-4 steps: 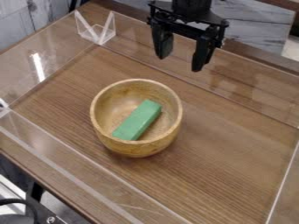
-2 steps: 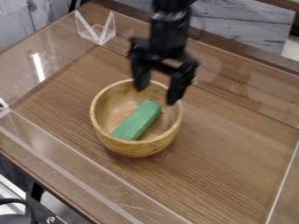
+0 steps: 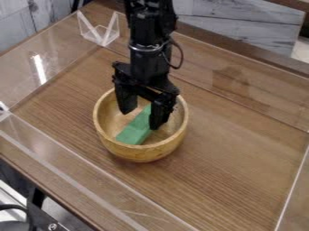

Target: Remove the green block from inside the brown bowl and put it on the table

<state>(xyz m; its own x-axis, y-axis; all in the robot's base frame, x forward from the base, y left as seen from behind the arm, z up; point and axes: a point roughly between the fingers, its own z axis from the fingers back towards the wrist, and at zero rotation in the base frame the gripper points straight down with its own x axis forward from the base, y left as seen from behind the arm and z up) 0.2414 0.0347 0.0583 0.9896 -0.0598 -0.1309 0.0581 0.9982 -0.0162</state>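
Observation:
The brown bowl (image 3: 121,146) sits near the middle of the table (image 3: 229,126). Inside it lies the green block (image 3: 135,129), slanted, its upper end hidden behind my gripper. My gripper (image 3: 145,115) points down into the bowl and stands open. One finger is over the bowl's left inside and the other finger (image 3: 163,112) is to the right of the block, so the block's upper end lies between them. I cannot tell whether the fingers touch the block.
Low clear acrylic walls (image 3: 36,63) border the tabletop on all sides. A clear folded acrylic piece (image 3: 99,29) stands at the back left. Bare wood lies to the right of and in front of the bowl.
My gripper has moved from the back right down and leftward into the bowl, staying open. The bowl and the block have not moved.

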